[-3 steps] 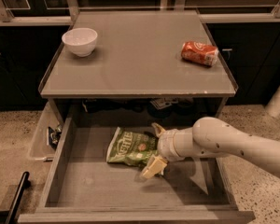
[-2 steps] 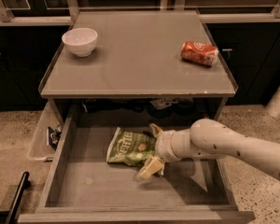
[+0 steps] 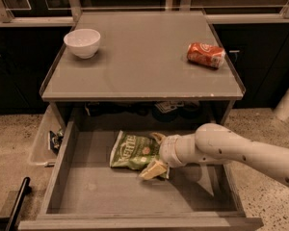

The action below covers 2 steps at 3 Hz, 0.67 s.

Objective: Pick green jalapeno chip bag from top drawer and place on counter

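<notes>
The green jalapeno chip bag (image 3: pixel 131 151) lies flat on the bottom of the open top drawer (image 3: pixel 106 191), near its middle. My gripper (image 3: pixel 155 154) reaches into the drawer from the right on a white arm (image 3: pixel 241 153). It is open, with one finger (image 3: pixel 157 138) behind the bag's right edge and the other (image 3: pixel 153 170) in front of it. The bag's right end sits between the fingers. The counter (image 3: pixel 144 66) is the grey tabletop above the drawer.
A white bowl (image 3: pixel 82 42) stands at the counter's back left. An orange-red soda can (image 3: pixel 206 55) lies on its side at the back right. A clear plastic bin (image 3: pixel 41 146) hangs left of the drawer. A black bar (image 3: pixel 17 203) stands at the lower left.
My gripper has moved a little to the left, further over the bag's right end, and its fingers stand slightly closer together. The bag has not moved.
</notes>
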Motion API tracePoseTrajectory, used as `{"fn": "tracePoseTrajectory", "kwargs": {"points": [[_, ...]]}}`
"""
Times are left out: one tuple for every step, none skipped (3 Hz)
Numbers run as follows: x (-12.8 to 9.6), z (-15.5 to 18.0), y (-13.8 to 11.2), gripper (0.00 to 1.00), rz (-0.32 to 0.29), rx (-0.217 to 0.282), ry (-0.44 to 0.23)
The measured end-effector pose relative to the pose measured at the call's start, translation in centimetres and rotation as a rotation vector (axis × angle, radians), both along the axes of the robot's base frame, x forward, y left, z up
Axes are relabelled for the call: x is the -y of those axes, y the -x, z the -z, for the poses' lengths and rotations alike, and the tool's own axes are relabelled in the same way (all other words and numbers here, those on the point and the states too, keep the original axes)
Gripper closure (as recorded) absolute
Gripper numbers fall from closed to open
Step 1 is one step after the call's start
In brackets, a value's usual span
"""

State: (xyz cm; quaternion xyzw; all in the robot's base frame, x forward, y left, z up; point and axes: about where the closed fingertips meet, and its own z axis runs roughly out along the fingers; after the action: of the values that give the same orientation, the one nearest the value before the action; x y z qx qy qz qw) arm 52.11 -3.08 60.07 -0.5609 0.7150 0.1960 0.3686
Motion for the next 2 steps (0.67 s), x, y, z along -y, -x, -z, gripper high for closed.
{"fn": "tracePoseTrajectory", "kwargs": {"points": [[-0.01, 0.00, 0.00, 0.42, 0.000, 0.000, 0.000], [-0.01, 0.00, 0.00, 0.65, 0.000, 0.000, 0.000]]}}
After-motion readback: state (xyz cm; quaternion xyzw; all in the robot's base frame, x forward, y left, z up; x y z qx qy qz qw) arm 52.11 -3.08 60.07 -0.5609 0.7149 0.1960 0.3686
